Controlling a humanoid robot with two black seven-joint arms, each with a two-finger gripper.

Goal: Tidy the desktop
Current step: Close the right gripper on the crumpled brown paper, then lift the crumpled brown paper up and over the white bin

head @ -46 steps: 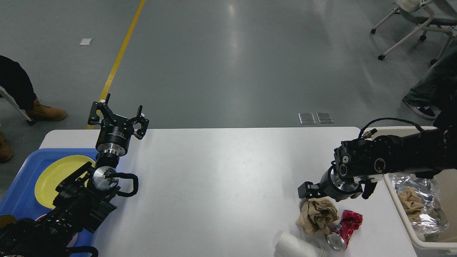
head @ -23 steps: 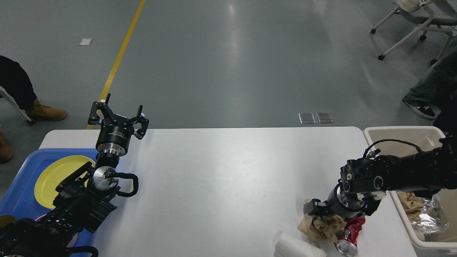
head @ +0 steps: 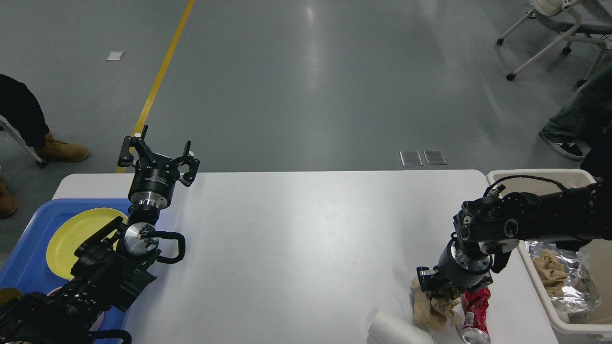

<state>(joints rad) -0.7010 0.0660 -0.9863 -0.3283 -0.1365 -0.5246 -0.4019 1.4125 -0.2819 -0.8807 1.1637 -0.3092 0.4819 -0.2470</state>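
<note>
The white desktop [head: 311,229] fills the middle of the head view. My right gripper [head: 442,289] points down at its front right and is shut on a crumpled brown paper [head: 430,310]. A crushed red can [head: 474,317] lies right beside the paper. A white paper cup [head: 397,330] lies on its side to the left of it. My left gripper [head: 158,154] is open and empty, held up over the far left edge of the desktop.
A blue tray [head: 24,258] with a yellow plate [head: 71,236] sits at the left end. A beige bin [head: 540,174] at the right end holds foil [head: 578,291] and brown paper. People's feet and a wheeled chair [head: 554,33] are on the floor beyond.
My right gripper came down onto the brown paper and closed on it. The red can shifted and turned. The left arm has not moved.
</note>
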